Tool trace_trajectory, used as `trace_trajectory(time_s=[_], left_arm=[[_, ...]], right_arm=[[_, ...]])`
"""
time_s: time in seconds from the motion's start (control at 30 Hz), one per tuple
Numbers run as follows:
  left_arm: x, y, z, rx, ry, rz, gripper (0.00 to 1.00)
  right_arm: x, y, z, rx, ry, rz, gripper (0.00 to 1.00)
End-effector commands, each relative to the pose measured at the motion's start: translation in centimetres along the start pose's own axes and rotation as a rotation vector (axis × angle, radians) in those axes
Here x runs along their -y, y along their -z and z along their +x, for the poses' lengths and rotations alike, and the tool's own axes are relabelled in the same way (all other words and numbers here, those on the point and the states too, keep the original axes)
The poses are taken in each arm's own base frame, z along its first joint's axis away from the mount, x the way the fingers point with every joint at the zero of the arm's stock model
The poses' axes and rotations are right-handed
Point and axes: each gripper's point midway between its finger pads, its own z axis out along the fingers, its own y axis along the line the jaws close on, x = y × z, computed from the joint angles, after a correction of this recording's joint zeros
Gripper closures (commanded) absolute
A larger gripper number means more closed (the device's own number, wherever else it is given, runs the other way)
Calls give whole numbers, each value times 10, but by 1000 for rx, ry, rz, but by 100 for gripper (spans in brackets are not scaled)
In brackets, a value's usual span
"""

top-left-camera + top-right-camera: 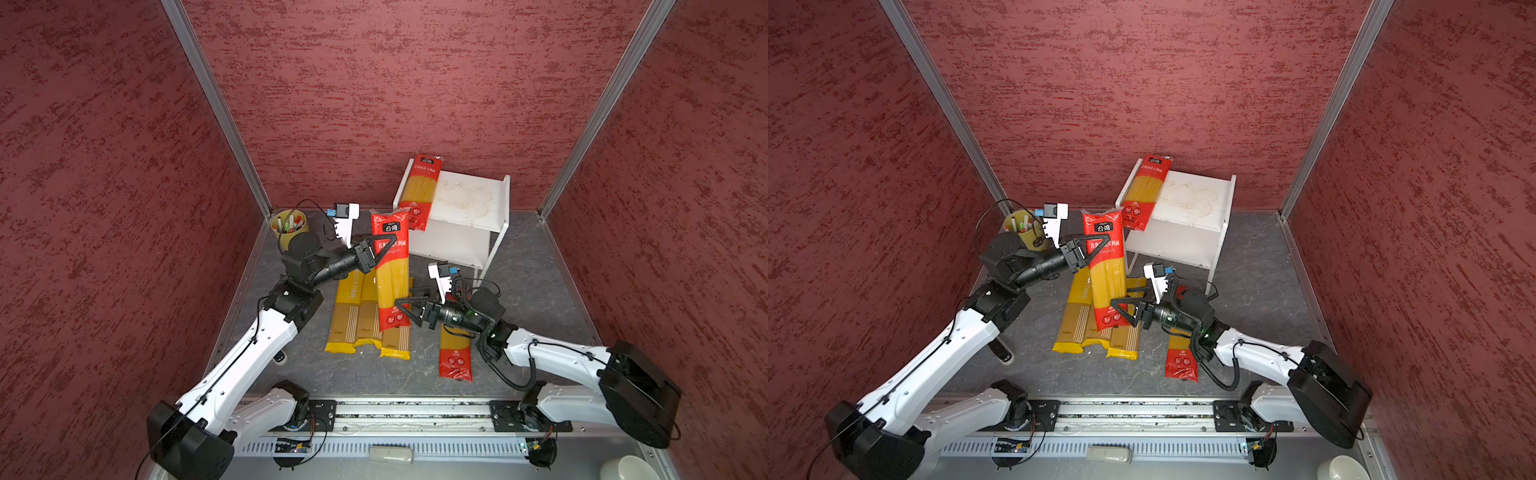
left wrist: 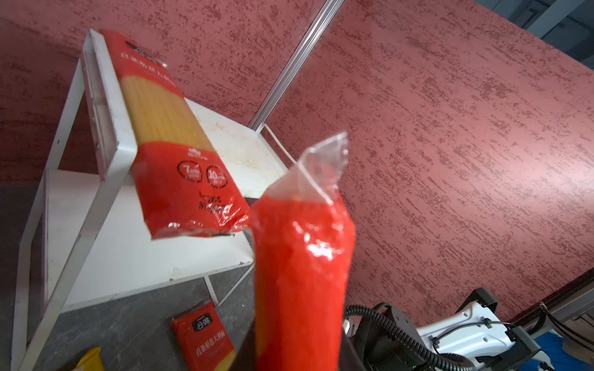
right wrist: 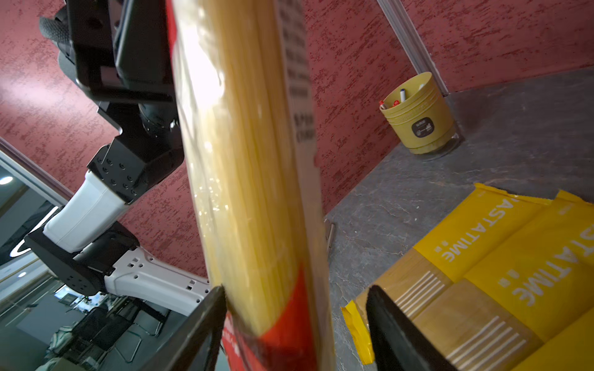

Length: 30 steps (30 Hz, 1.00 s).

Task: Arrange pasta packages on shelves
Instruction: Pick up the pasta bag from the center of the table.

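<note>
My left gripper (image 1: 392, 240) (image 1: 1106, 240) is shut on the upper part of a red pasta package (image 1: 390, 270) (image 1: 1106, 270) (image 2: 299, 273), which hangs tilted above the floor. My right gripper (image 1: 400, 305) (image 1: 1116, 305) (image 3: 295, 290) stands open around that package's lower end (image 3: 257, 192); one finger touches it, the other is apart. Another red package (image 1: 422, 191) (image 1: 1144, 191) (image 2: 167, 128) lies along the left edge of the shelves' top board (image 1: 469, 199) (image 1: 1192, 195), overhanging the front. Yellow packages (image 1: 357, 316) (image 1: 1079, 320) (image 3: 514, 257) lie side by side on the floor. A third red package (image 1: 455, 353) (image 1: 1181, 357) lies under my right arm.
A yellow cup of markers (image 1: 289, 226) (image 1: 1025, 232) (image 3: 418, 112) stands in the back left corner, behind my left arm. Red walls close in on three sides. A white bowl (image 1: 627, 467) sits at the front right, beyond the rail.
</note>
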Motion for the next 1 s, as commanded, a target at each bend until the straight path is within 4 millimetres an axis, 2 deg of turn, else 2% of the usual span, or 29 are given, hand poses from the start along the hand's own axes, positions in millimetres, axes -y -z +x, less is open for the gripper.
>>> trace_trajectory(time_s=[0.0,0.2,0.37,0.5,0.6,0.73,0.83,0.97], left_arm=[[47,1,-51,125,-79,152,90],[46,-16,-65,129,-52,190,88],[39,-30,-71,133,-35,197,84],[32,-41,-81,134,-6,192,78],[26,-53,-89,130,15,187,67],[10,-64,-105,127,48,138,44],[-7,-63,-113,144,77,88,31],[-34,-49,-112,170,111,-13,23]], right_arm=[[-15,-1,-2,14,4,-81,31],[-28,-4,-16,50,16,-132,38],[-32,-4,-28,81,37,-117,67],[-34,0,-42,128,61,-82,76],[-40,1,-62,171,82,-50,81],[-36,1,-92,208,69,62,87],[-39,2,-123,249,42,90,91],[-48,4,-162,309,0,110,93]])
